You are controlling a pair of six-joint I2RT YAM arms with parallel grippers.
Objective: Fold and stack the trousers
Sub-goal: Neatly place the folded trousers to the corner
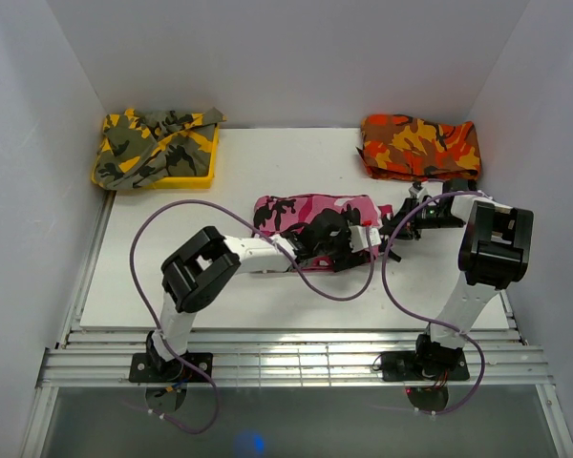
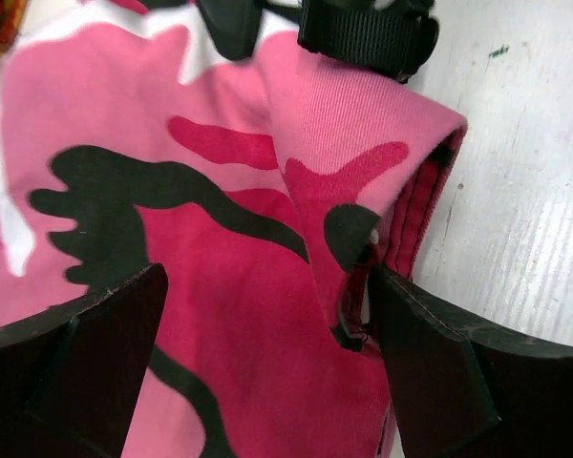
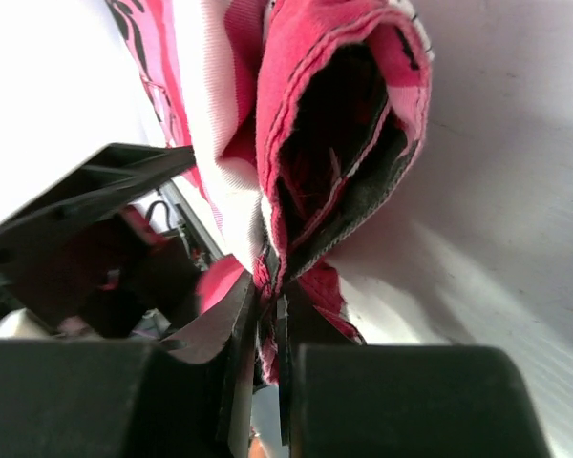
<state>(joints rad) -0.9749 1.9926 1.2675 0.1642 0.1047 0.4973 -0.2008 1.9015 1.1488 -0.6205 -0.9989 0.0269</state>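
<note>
Overhead, the trousers [image 1: 301, 210] lie bunched in a folded strip at the middle of the table [image 1: 220, 296], with the left gripper [image 1: 336, 237] over their near right part and the right gripper [image 1: 404, 224] at their right end. An olive garment [image 1: 148, 143] sits in a yellow tray [image 1: 186, 178] at the far left corner, and an orange garment [image 1: 420, 145] lies at the far right corner. From the left wrist, the jaws stand wide apart above the pink cloth, pinching nothing. From the right wrist, the jaws are clamped tight on a hem edge of the trousers.
</note>
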